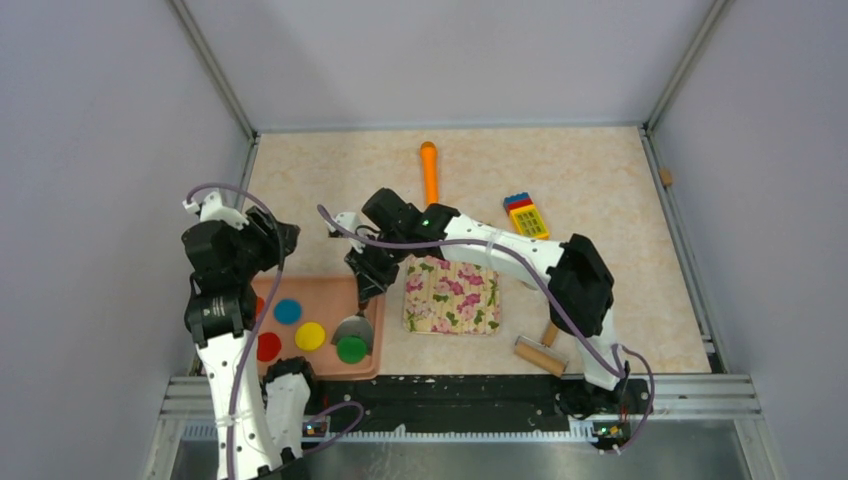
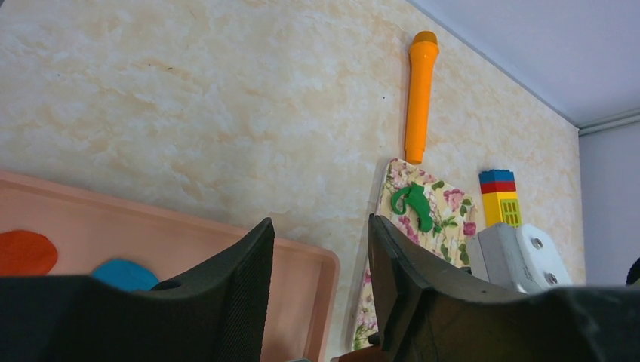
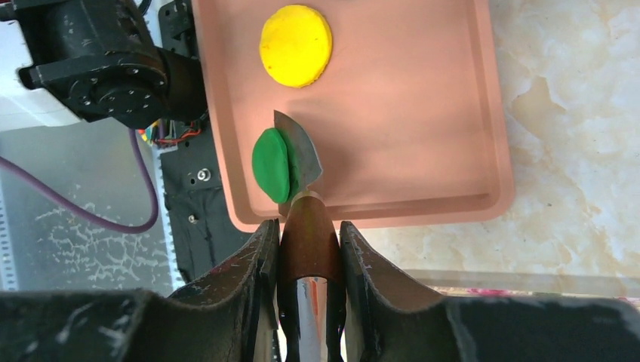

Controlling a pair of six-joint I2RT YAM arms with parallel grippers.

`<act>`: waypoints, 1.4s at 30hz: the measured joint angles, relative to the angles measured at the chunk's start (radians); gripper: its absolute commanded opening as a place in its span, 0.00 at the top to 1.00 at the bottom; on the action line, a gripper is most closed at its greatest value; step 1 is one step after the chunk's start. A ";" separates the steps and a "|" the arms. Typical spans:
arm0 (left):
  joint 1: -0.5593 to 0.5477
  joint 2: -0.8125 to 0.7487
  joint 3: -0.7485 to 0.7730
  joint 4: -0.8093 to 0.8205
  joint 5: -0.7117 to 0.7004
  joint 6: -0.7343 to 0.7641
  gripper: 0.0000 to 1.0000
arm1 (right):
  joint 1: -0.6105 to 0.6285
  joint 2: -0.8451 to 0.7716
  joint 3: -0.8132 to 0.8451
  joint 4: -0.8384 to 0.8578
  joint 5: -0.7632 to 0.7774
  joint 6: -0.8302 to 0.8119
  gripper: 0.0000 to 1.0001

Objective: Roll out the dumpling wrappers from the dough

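The right gripper (image 3: 308,232), clamped on the spatula (image 3: 303,151), was apparently placing the green clay disc in the tray (image 3: 423,136); next, the blade had to slide clear.

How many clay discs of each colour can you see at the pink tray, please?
Orange disc: 1
Blue disc: 1
Yellow disc: 1
Red disc: 1
Green disc: 1, lying partly on the spatula blade
Total: 5
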 measured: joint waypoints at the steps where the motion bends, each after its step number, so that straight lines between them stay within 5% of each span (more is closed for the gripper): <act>1: 0.000 -0.005 -0.003 0.000 0.002 -0.003 0.48 | 0.000 0.003 0.000 -0.001 0.009 -0.003 1.00; 42: 0.001 -0.072 -0.060 0.000 0.073 -0.053 0.47 | 0.070 0.044 0.185 0.005 0.425 -0.238 1.00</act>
